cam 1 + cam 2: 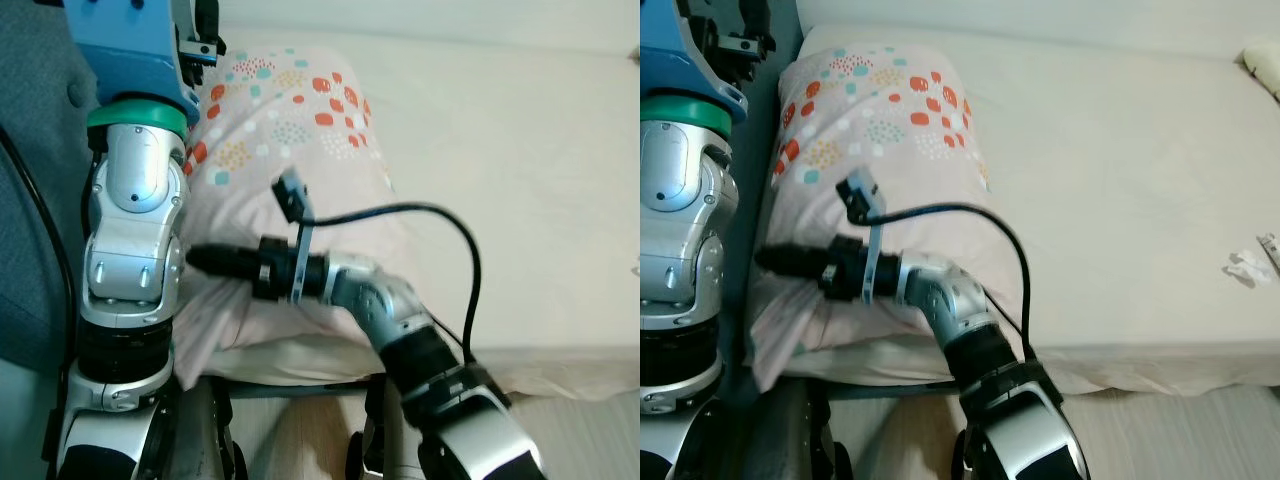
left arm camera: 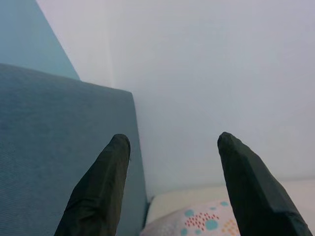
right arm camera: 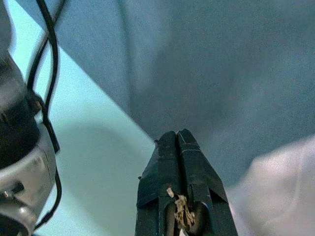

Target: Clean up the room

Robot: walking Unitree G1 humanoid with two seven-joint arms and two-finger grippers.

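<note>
Right gripper (image 1: 775, 262) lies across near end of pillow (image 1: 880, 130), fingers pressed together, nothing visibly pinched. Pillow at left end of bed (image 1: 1120, 200), against blue headboard (image 2: 54, 147). Left gripper (image 2: 172, 162) raised, fingers spread, empty. Step judged: straightening pillow. Next: nudge it square.

A blue-grey headboard (image 1: 30, 200) stands just beyond the right tool (image 1: 765, 260), and pale wooden floor (image 1: 1200, 440) lies below the bed edge

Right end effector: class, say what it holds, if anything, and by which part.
The right end effector, fingers shut, lies against the pillow; whether it pinches the pillowcase cannot be told.
</note>
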